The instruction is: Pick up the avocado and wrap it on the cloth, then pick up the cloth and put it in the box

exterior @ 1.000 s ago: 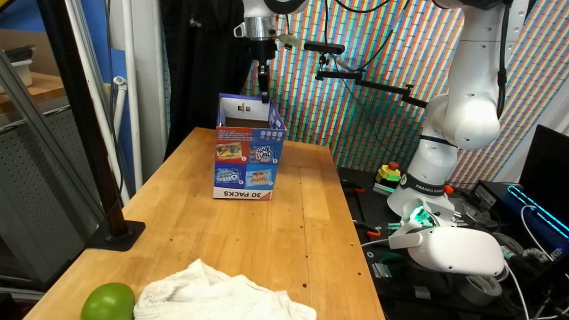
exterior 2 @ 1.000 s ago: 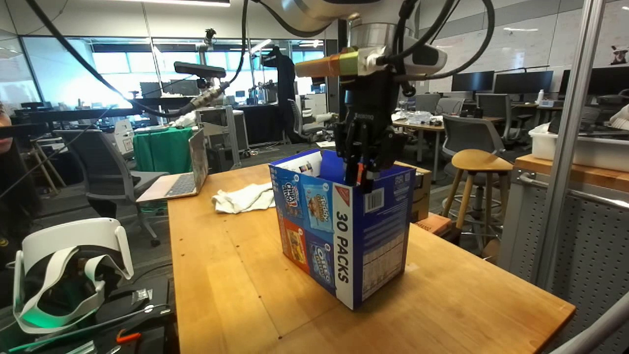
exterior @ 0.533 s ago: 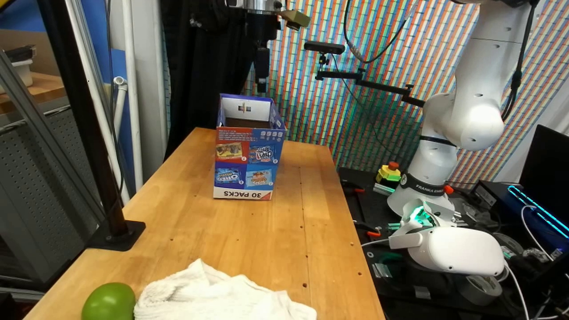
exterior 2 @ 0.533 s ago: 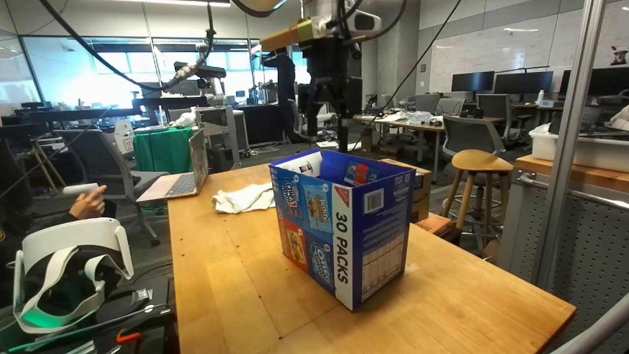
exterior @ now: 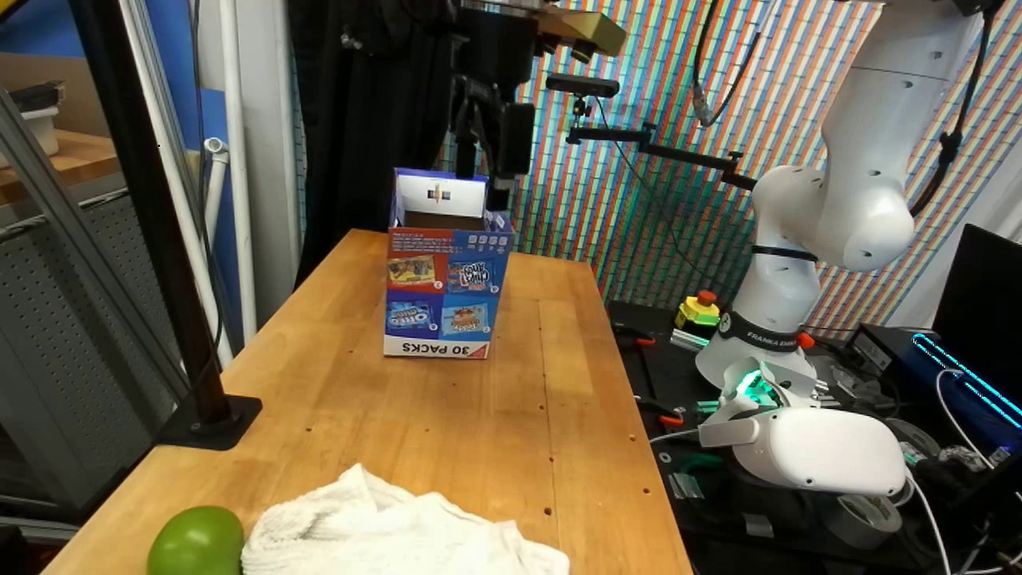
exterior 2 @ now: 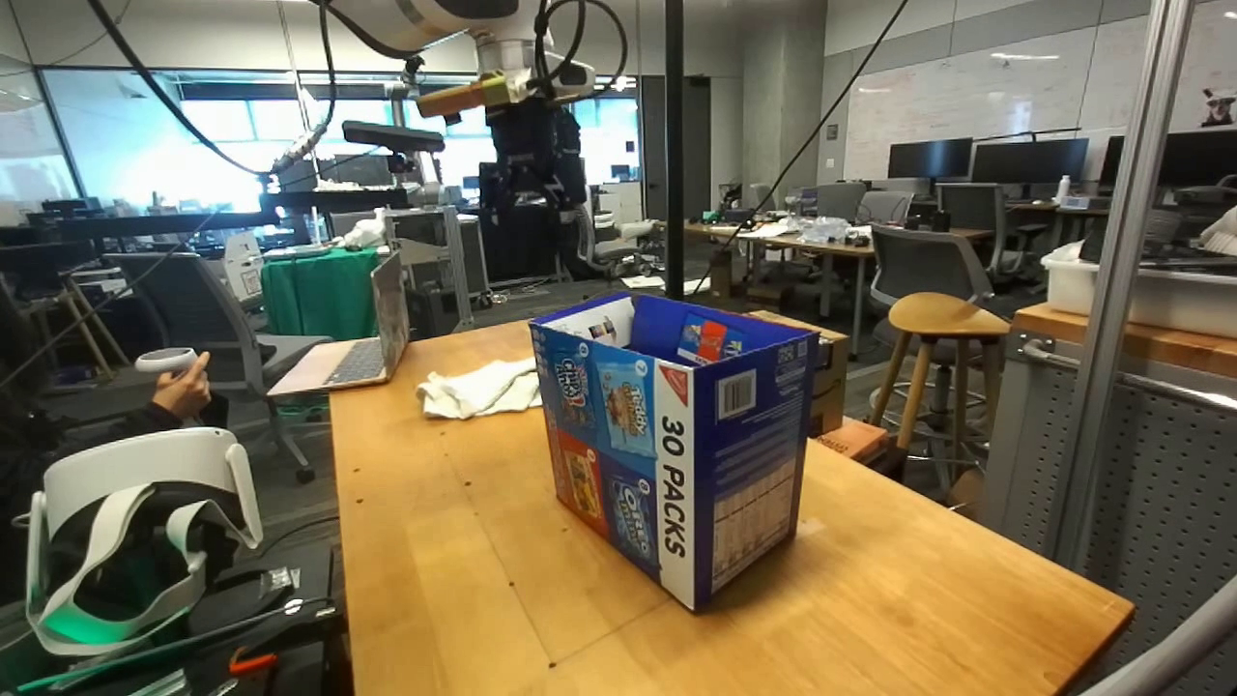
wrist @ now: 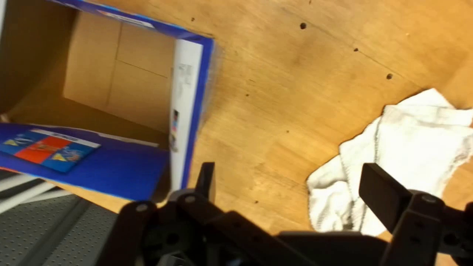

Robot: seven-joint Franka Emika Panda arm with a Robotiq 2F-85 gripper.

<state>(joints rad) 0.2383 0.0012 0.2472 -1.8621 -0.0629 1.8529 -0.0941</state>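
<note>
lying rumpled and partly folded on the wooden table (exterior: pixel 479 423): the white cloth (exterior: pixel 399 531), in sight in every view. just beside the cloth, in an exterior view, the green avocado (exterior: pixel 197 541), cut off low down by the edge of the view; hard to tell whether touching. well apart from the cloth, farther along the same table, an upright box (exterior 2: pixel 672 464), blue with red panels and open at the top. well above the level of the cloth, on the side toward the box, a black gripper (wrist: pixel 288 173), spread wide and holding nothing; in the wrist view, partly in front of the cloth. near the cloth, by the table's edge, an open laptop (exterior 2: pixel 356 363).
</note>
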